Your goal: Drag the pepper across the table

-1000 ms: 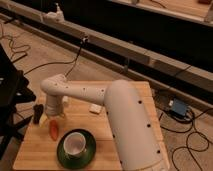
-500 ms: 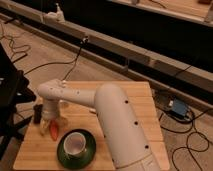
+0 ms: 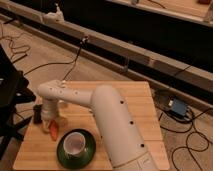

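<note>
The pepper (image 3: 53, 130) is a small orange-red item lying on the light-wood table (image 3: 145, 117) near its left edge, just above and left of the green saucer. My white arm reaches from the lower right across the table to the left. My gripper (image 3: 51, 121) points down right over the pepper's upper end, touching or almost touching it. The wrist hides most of the gripper.
A green saucer (image 3: 62, 152) with a white cup (image 3: 74, 143) on it sits at the table's front left. A small black rectangular item (image 3: 37, 113) lies at the left edge. A black chair (image 3: 10, 92) stands left of the table. Cables and a blue box (image 3: 177, 107) lie on the floor.
My arm has swung further left and down toward the table's left edge. The pepper has stayed close under the gripper.
</note>
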Available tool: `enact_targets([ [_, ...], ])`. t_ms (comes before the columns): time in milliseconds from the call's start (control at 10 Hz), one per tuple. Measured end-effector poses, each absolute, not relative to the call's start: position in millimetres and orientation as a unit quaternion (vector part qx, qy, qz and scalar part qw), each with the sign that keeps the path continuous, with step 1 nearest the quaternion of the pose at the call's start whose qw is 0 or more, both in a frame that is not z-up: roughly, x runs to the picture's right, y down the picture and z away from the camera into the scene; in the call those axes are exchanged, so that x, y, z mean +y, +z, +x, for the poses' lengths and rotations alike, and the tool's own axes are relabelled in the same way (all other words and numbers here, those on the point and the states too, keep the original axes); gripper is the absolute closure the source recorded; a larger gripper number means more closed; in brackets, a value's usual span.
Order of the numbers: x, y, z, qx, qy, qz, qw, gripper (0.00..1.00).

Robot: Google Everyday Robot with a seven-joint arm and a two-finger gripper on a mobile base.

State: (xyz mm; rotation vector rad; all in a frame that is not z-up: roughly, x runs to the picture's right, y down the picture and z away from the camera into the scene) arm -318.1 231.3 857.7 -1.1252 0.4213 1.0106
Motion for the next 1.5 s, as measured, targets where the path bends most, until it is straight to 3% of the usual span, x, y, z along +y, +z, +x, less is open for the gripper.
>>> enact_targets([
  [700,149,819,-324,0.108,0.463,-0.442,0.76,0.85],
  [1100,132,805,-303,0.091,0.488,-0.433,0.752,0.85],
  [1500,122,814,-245,0.107,0.536,-0.429,0.719,0.85],
])
